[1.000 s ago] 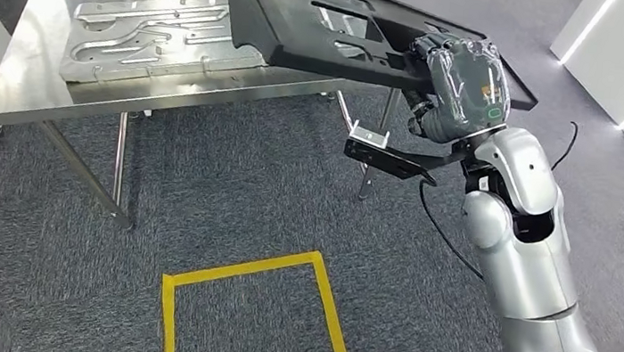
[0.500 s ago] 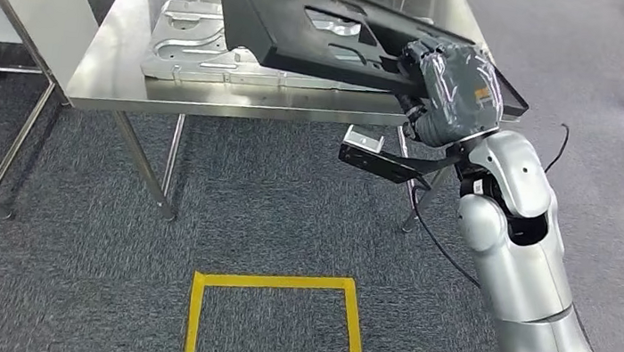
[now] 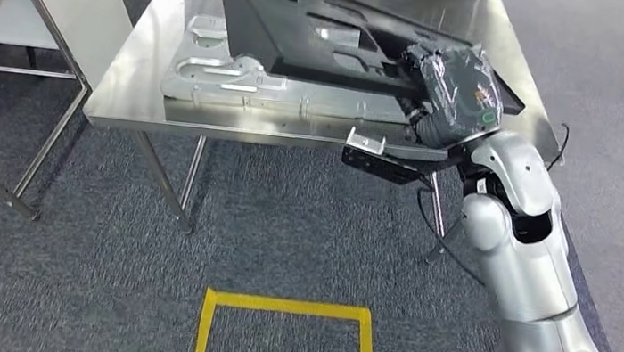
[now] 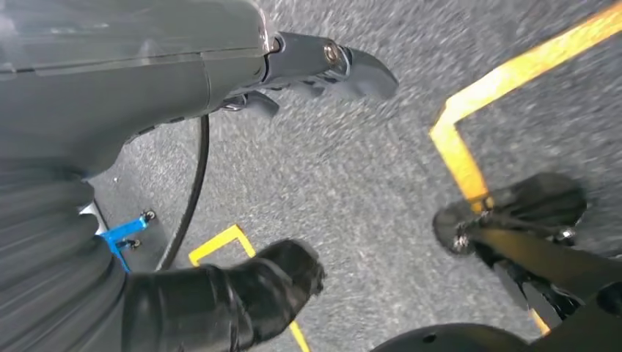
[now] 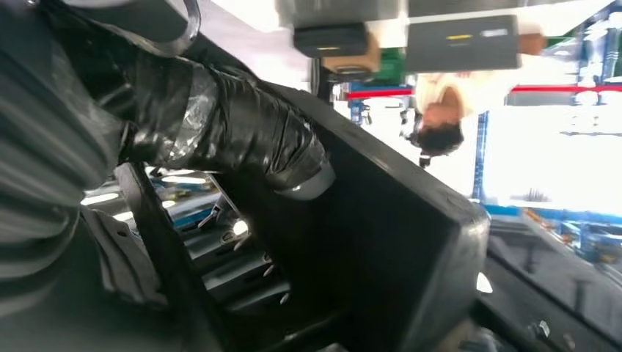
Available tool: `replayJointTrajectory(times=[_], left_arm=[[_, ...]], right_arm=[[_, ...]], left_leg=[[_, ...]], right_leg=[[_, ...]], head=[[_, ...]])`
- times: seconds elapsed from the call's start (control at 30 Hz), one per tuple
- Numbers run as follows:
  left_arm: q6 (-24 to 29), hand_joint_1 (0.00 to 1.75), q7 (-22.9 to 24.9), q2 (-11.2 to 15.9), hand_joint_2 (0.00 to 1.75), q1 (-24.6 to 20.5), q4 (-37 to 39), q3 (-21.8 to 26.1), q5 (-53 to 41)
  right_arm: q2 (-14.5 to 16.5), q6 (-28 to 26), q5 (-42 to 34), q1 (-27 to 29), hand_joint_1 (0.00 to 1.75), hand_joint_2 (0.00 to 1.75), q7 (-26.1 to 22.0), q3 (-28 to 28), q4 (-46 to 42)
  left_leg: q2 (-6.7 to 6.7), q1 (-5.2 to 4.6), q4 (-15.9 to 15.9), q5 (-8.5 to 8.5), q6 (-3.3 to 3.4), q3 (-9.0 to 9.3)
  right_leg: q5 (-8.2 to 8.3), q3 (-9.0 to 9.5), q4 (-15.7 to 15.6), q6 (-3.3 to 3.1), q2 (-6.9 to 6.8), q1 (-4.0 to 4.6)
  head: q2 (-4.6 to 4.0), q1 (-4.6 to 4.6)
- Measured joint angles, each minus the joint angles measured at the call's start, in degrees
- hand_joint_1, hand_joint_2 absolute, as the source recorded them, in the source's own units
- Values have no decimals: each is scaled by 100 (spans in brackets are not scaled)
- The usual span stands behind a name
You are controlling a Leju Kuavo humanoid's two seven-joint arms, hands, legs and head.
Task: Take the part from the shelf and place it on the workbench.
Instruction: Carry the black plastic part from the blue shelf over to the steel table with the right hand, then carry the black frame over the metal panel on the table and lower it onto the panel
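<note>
My right hand [image 3: 454, 90] grips the black panel [image 3: 326, 30] over the steel table [image 3: 137, 74] — far edge cut off; left hand [image 4: 220, 73] blurred, seemingly holding nothing, fingers apart.

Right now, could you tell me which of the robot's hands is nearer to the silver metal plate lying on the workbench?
The right. The right hand grips the black part just above the silver metal plate. The left hand hangs over the carpet, away from it.

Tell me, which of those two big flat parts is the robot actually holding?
The black part, gripped by the right robot hand and tilted above the workbench. The silver part lies flat there.
</note>
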Motion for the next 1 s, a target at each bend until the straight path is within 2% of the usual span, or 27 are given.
replayJointTrajectory(times=[0.03,0.1,0.13,0.17,0.2,0.27,0.3,0.33,0.4,0.43,0.5,0.53,0.6,0.63,0.67,0.7,0.77,0.8,0.83,0.87,0.93,1.0], left_arm=[[0,0,-1,1,175,-9,-1,0,-10],[0,0,-1,6,175,-18,-2,-1,-16],[0,0,-1,7,175,-15,-2,-1,-21],[0,0,-1,9,175,-9,-2,-2,-30],[0,0,-1,12,175,0,-3,-2,-41],[0,0,-3,19,175,22,-3,-2,-60],[0,0,-4,22,175,27,-3,-2,-64],[1,0,-7,26,175,28,-3,-2,-67],[1,0,-11,31,175,15,-3,-2,-74],[2,0,-13,33,175,11,-3,-2,-78],[4,0,-15,36,175,4,-3,-2,-82],[4,0,-16,36,175,1,-3,-2,-84],[4,0,-16,36,175,-2,-3,-2,-87],[4,0,-16,36,175,1,-3,-2,-89],[4,0,-16,36,175,6,-3,-2,-91],[4,0,-16,36,175,10,-3,-2,-92],[4,0,-17,21,175,20,-13,-3,-93],[5,0,-17,15,175,16,-21,-3,-91],[7,0,-18,14,175,16,-28,-3,-86],[8,0,-19,19,175,12,-34,-4,-79],[5,0,-20,53,175,22,-38,-4,-64],[1,0,-27,76,175,28,-44,-3,-44]], right_arm=[[-2,1,-9,-2,175,175,-4,2,3],[-4,1,-21,-1,175,175,-12,7,18],[-5,2,-25,0,175,175,-13,10,30],[-5,2,-26,0,175,175,-14,14,42],[-6,3,-27,0,175,175,-15,17,53],[-7,5,-27,-2,175,175,-15,24,75],[-9,7,-26,-6,175,175,-15,28,86],[-10,9,-25,-9,175,175,-14,34,96],[-13,12,-23,-24,175,175,-13,43,105],[-17,11,-23,-30,175,175,-13,46,108],[-28,10,-22,-49,175,175,-13,51,109],[-36,10,-22,-51,175,175,-14,54,111],[-48,12,-20,-41,175,175,-16,63,128],[-55,13,-18,-33,175,175,-17,70,144],[-61,14,-15,-28,175,175,-17,78,162],[-67,15,-13,-26,175,175,-15,86,179],[-79,17,-8,-23,175,175,-10,102,215],[-85,22,2,-21,175,175,-6,114,233],[-90,26,18,-20,175,175,-3,128,251],[-92,30,38,-18,175,175,0,145,266],[-90,31,78,-12,175,175,9,177,287],[-78,32,109,-7,175,175,25,201,316]], left_leg=[[78,14,312,-109,-33,-214],[139,56,740,-494,-89,-624],[150,75,764,-627,-110,-748],[156,89,622,-623,-123,-793],[163,98,338,-450,-124,-766],[201,93,-392,279,-91,-665],[218,80,-637,563,-64,-624],[228,66,-777,742,-30,-605],[215,57,-814,722,49,-534],[205,62,-838,708,90,-480],[189,65,-872,649,166,-356],[181,58,-879,606,195,-305],[153,36,-877,494,228,-192],[133,22,-873,430,234,-120],[112,5,-868,361,237,-37],[94,-12,-863,290,239,54],[67,-37,-858,157,233,200],[55,-43,-864,104,216,244],[46,-40,-877,73,192,273],[41,-42,-877,69,160,302],[48,-49,-816,90,108,315],[77,-44,-411,43,55,130]], right_leg=[[-54,63,-7,-20,-4,1],[-182,202,-9,-21,-6,-5],[-254,286,-9,-11,-6,-11],[-329,379,-8,4,-7,-19],[-404,478,-7,24,-10,-28],[-559,637,3,81,-16,-33],[-633,692,5,120,-18,-28],[-684,740,10,163,-18,-21],[-717,798,40,236,-20,-12],[-698,779,134,259,-25,-17],[-722,510,605,289,-32,-28],[-808,288,948,300,-33,-28],[-1135,-167,1506,304,-33,-22],[-1255,-314,1585,297,-33,-15],[-1263,-382,1495,278,-33,-3],[-1103,-369,1228,237,-33,17],[-418,-259,511,117,-13,85],[-129,-201,242,66,1,116],[57,-169,87,26,14,142],[96,-140,28,0,26,156],[70,-8,-73,-54,14,132],[24,158,-165,-110,-4,85]], head=[[0,-1],[0,-2],[-1,-2],[-1,-2],[-1,-2],[-1,-1],[-1,1],[-1,0],[0,-1],[-1,0],[-1,5],[-1,7],[-1,7],[-1,6],[-1,6],[-1,6],[-1,3],[-1,6],[-1,10],[-1,14],[-1,22],[-1,19]])
